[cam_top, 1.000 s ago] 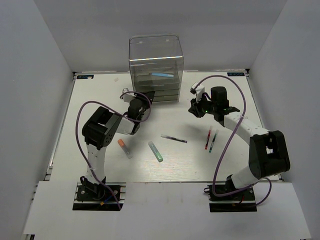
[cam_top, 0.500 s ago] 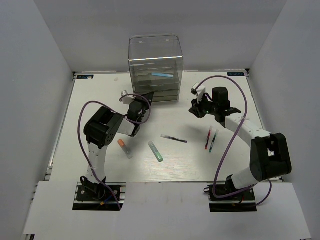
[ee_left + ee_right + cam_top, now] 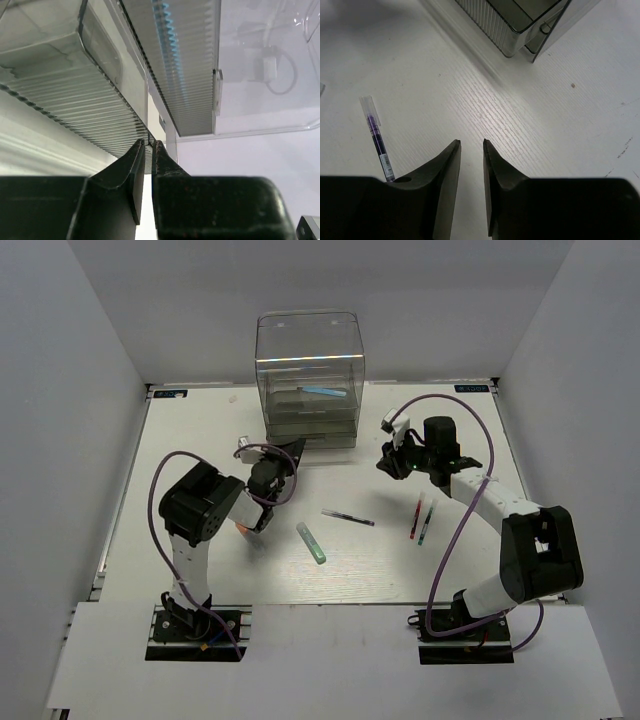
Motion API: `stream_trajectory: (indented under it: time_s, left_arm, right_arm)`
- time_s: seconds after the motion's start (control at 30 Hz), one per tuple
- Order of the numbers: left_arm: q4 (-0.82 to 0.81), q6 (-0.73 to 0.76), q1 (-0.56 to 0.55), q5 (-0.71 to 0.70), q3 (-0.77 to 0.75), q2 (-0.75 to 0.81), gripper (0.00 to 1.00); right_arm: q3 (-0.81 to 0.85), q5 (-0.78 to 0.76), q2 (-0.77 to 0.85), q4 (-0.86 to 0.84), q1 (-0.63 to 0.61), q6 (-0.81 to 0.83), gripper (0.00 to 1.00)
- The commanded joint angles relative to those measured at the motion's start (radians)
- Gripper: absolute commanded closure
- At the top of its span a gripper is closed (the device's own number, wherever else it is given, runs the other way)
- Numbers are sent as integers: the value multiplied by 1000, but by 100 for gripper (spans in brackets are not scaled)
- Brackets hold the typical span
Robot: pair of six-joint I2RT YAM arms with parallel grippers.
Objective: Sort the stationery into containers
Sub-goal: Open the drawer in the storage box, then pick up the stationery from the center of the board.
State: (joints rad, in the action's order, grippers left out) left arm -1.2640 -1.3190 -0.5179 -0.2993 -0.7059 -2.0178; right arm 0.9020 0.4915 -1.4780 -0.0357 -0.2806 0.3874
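Observation:
The clear drawer unit (image 3: 310, 360) stands at the back of the table. A light blue pen (image 3: 325, 391) lies in an upper drawer; it also shows through the ribbed drawer bottom in the left wrist view (image 3: 167, 35). My left gripper (image 3: 290, 453) (image 3: 148, 143) is shut on the thin front lip of a lower drawer (image 3: 95, 120). My right gripper (image 3: 389, 462) (image 3: 471, 142) is narrowly open and empty above bare table. On the table lie an orange-capped marker (image 3: 245, 531), a green-tipped marker (image 3: 311, 542), a thin dark pen (image 3: 348, 517) (image 3: 377, 142), a red pen (image 3: 415, 517) and a teal pen (image 3: 425, 524).
White walls close in the table on three sides. The corner of the drawer unit (image 3: 530, 25) shows in the right wrist view, beyond the fingertips. Purple cables loop over both arms.
My left gripper has drawn back toward the near side, now pinching the drawer lip, and the left arm has folded lower over the orange-capped marker. The right gripper has barely moved.

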Motion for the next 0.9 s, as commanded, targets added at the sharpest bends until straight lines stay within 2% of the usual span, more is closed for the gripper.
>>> stream_trajectory:
  time_s: [0.0, 0.03, 0.17, 0.2, 0.27, 0.33, 0.47, 0.7, 0.8, 0.87]
  left_arm:
    - [11, 9, -11, -3, 23, 68, 96]
    - [26, 9, -11, -3, 23, 82, 96]
    - [104, 9, -11, -3, 23, 110, 84]
    - [129, 9, -11, -3, 23, 120, 69]
    - [170, 9, -11, 6, 23, 145, 54]
    - [238, 9, -11, 6, 23, 178, 45]
    - [354, 9, -11, 15, 42, 241, 37]
    - [550, 33, -11, 60, 63, 388, 34]
    - [751, 33, -11, 113, 63, 471, 34]
    - [972, 33, -11, 123, 17, 511, 34]
  right_arm:
    - [3, 30, 27, -3, 6, 8, 69]
    - [3, 32, 27, -1, 9, 10, 66]
    - [11, 53, 28, 25, 3, 28, 57]
    - [6, 58, 30, 26, 0, 37, 56]
    - [8, 65, 30, 31, 1, 44, 54]
    - [5, 67, 30, 34, 0, 45, 53]
    - [6, 70, 33, 34, 0, 51, 53]
    - [8, 96, 31, 74, -3, 99, 53]
    - [11, 130, 25, 120, -8, 139, 53]
    - [14, 156, 24, 137, -9, 168, 52]
